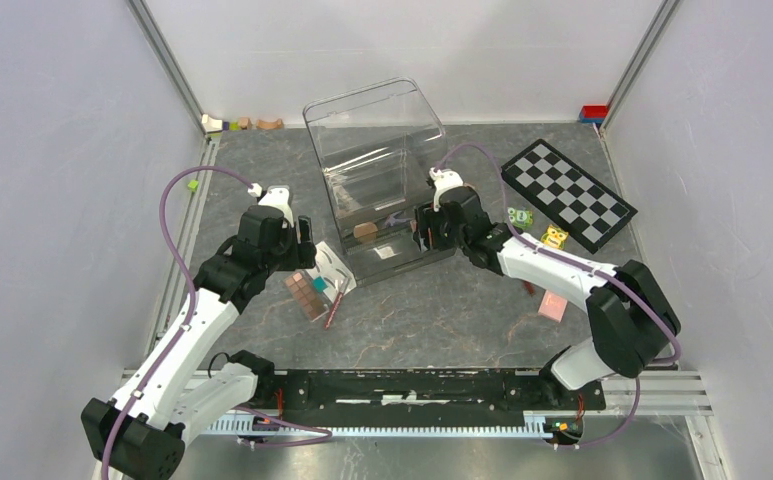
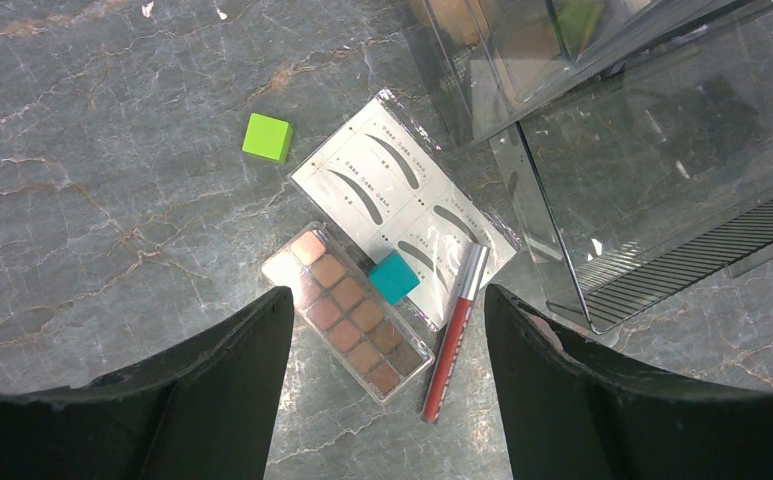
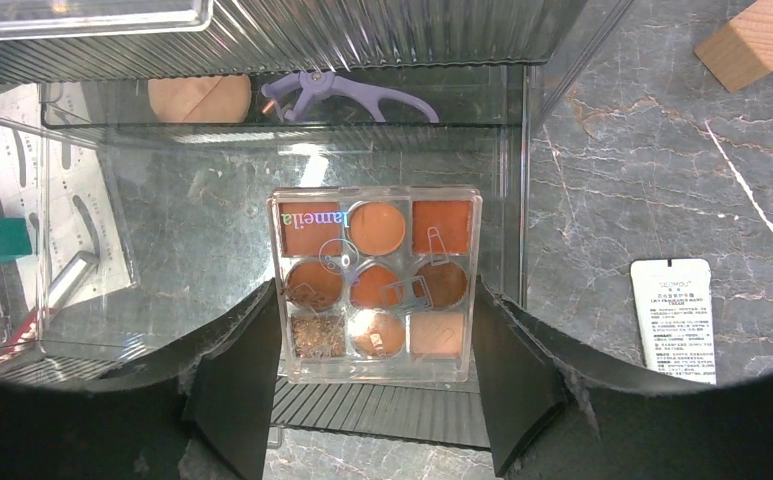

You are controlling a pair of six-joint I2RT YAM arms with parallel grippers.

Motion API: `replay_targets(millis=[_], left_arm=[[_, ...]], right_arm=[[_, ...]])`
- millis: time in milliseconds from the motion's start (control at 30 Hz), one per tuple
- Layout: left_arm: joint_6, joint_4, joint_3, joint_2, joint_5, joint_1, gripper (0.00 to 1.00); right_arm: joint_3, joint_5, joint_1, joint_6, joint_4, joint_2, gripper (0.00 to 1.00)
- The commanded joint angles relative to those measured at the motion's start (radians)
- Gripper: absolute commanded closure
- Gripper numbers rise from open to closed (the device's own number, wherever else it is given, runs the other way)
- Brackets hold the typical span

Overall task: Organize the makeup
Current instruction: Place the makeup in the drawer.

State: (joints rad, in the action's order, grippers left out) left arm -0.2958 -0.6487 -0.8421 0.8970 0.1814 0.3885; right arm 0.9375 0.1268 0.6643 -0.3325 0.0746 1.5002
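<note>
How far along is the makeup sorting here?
Done: peach sponge and lilac eyelash curler lie in the clear organizer. In hand: right claw grips the square palette over it; left claw, open, hovers above the long palette. Left: that palette, eyebrow card, red tube, pink item.

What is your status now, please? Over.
Left gripper open over long palette. Right gripper grips square palette above clear organizer. Teal cube lies on eyebrow card.

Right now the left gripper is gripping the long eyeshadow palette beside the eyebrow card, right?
Not gripping: the left wrist view shows the left gripper open above the long eyeshadow palette, which lies beside the eyebrow card.
</note>
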Motion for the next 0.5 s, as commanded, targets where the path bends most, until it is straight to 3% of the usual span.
replay_targets(millis=[0, 267, 467], left_arm=[[0.041, 0.032, -0.013, -0.003, 0.001, -0.002, 0.23], [0.041, 0.032, -0.013, -0.002, 0.000, -0.004, 0.23], [0.042, 0.032, -0.012, -0.003, 0.002, -0.003, 0.23]], right_arm=[[0.049, 0.025, 0.006, 0.014, -0.018, 0.003, 0.31], [0.065, 0.020, 0.008, 0.019, -0.009, -0.022, 0.23], [0.084, 0.026, 0.008, 0.028, 0.030, -0.066, 0.21]])
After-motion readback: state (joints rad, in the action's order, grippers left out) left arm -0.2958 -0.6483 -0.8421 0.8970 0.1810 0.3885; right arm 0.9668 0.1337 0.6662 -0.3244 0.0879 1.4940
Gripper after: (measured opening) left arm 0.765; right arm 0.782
